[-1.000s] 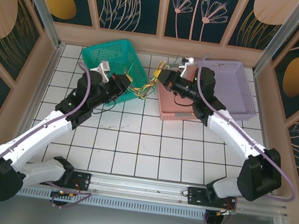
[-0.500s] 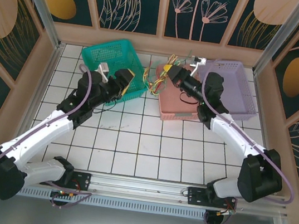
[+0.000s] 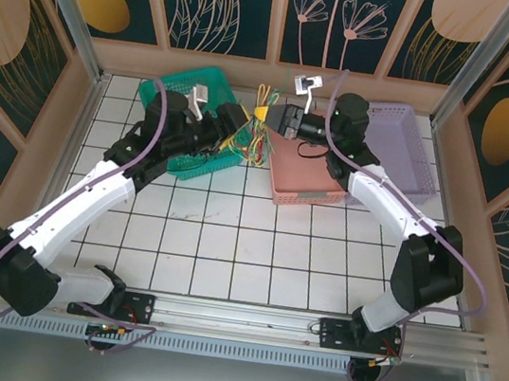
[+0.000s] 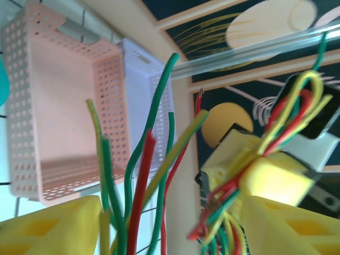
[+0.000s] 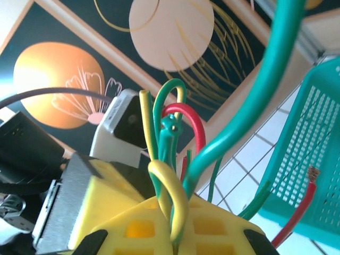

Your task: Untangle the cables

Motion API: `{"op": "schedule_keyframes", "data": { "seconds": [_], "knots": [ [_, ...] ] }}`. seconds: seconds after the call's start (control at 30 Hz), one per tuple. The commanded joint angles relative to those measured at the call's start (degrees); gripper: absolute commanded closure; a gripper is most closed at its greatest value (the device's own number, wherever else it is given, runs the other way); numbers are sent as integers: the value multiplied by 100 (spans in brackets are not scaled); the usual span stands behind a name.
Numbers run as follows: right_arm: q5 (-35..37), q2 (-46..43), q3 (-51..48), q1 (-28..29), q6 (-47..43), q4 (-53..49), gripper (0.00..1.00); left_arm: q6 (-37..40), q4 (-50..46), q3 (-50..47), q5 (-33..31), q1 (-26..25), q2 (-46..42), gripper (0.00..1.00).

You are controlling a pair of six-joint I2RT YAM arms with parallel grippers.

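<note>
The cables (image 3: 258,143) are a tangled bunch of yellow, green and red wires hanging in the air between the teal basket (image 3: 181,93) and the pink basket (image 3: 306,181). My right gripper (image 3: 267,116) is shut on the top of the bunch; in the right wrist view its yellow fingers (image 5: 133,231) pinch yellow and green loops of the cables (image 5: 169,159). My left gripper (image 3: 233,131) sits just left of the bunch, open. In the left wrist view loose cable strands (image 4: 139,175) rise through the wide gap of the left gripper (image 4: 170,226), and the right gripper's yellow fingers (image 4: 268,178) hold the knot.
A lilac basket (image 3: 403,160) stands right of the pink one, against the back wall. The teal basket (image 5: 313,159) lies close under the left arm. Both grippers are almost touching above the white tiled table (image 3: 247,237).
My left gripper has opened and shifted up and right toward the bunch. My right gripper has carried the cables higher and to the left, away from the pink basket.
</note>
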Motion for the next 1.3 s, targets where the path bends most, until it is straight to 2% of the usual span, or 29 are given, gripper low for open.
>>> {"op": "schedule_keyframes", "data": {
  "seconds": [0.0, 0.13, 0.33, 0.4, 0.5, 0.63, 0.73, 1.0, 1.27],
  "knots": [
    [-443, 77, 260, 116, -53, 157, 100, 110, 123, -48, 207, -6, 78, 41],
    [-430, 143, 194, 215, 211, 443, 100, 35, 463, -141, 268, -4, 182, 59],
    [-167, 114, -96, 143, 891, 1342, 100, -246, 872, -530, 348, -15, 144, 92],
    [-119, 112, -98, 122, 953, 1415, 100, -246, 878, -574, 304, -13, 112, 100],
    [-15, 25, -159, 28, 999, 1476, 100, -166, 679, -557, 123, -15, 83, 100],
    [295, -219, -422, -238, 1267, 1852, 100, -378, 463, -896, -568, -9, -241, 100],
    [854, -562, -755, -428, 1301, 2034, 100, -770, 470, -1364, -892, -16, -511, 100],
    [2477, -1201, -1963, -691, 1917, 3793, 100, -2070, 495, -2432, -1916, -16, -1425, 100],
    [3978, -1845, -2746, -661, 1964, 3831, 100, -3131, 407, -2951, -2331, -12, -1991, 100]
  ]
}}
